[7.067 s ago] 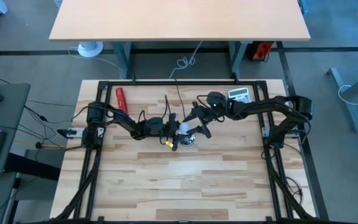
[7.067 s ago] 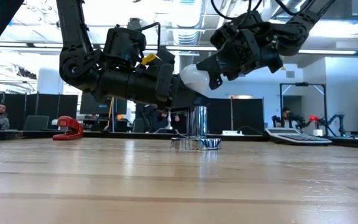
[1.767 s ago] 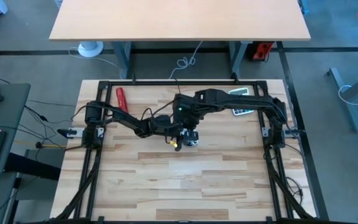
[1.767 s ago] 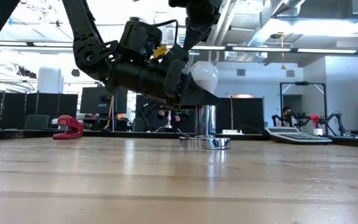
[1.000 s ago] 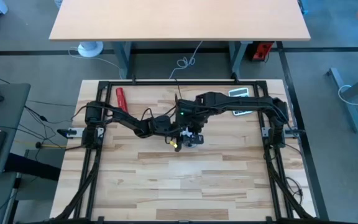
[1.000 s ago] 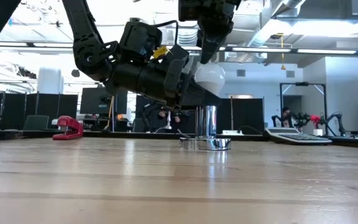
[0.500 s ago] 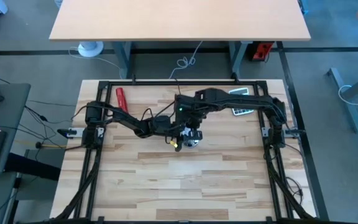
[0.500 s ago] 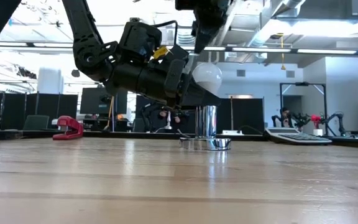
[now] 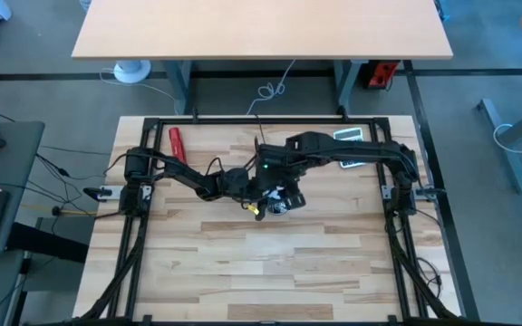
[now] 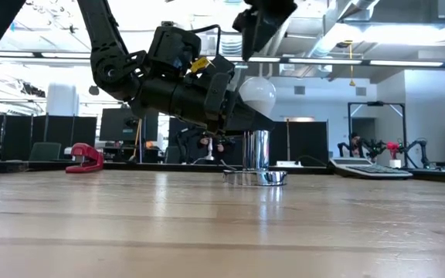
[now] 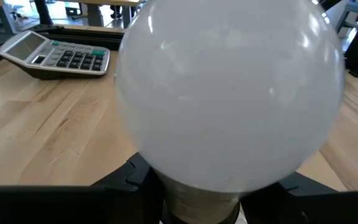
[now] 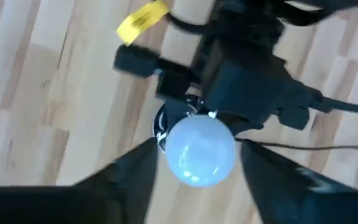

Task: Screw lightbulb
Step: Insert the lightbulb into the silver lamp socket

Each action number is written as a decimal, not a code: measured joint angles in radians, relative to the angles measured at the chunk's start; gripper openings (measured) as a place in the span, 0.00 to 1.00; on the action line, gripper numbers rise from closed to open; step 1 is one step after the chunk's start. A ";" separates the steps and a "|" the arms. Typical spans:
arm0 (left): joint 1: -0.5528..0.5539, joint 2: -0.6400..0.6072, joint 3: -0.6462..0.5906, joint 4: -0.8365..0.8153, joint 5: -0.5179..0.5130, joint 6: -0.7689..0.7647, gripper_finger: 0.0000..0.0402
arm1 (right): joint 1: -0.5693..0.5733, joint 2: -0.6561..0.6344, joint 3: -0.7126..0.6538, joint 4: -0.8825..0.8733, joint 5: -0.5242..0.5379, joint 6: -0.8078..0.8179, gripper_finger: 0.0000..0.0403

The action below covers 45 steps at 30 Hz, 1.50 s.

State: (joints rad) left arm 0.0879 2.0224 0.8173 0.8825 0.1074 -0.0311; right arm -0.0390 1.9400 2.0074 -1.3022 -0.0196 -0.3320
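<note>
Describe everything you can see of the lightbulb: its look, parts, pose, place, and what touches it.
The lightbulb is a small white, frosted-looking globe narrowing to a pale grey base. The left gripper is shut on the top of the shiny metal socket on the wooden table, and the bulb stands upright, globe end up. The bulb is in the socket. The right gripper, fingers spread, straddles the globe from above without visibly touching it.

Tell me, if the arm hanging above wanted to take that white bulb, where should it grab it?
Probably around the round glass dome of the lightbulb, coming down from above. The left gripper already clamps the top of the metal socket just below the bulb, so only the dome is free, and it points upward toward the right gripper, whose open fingers straddle it. The dome is smooth, so a light squeeze at its widest part seems safest.
</note>
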 joint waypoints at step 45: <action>0.001 0.002 -0.002 0.020 -0.003 -0.024 0.39 | -0.058 0.075 -0.051 -0.002 -0.016 0.114 0.53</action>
State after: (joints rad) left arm 0.0887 2.0243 0.8155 0.9028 0.1043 -0.0549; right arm -0.0968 2.0148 1.9560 -1.3043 -0.0361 -0.2179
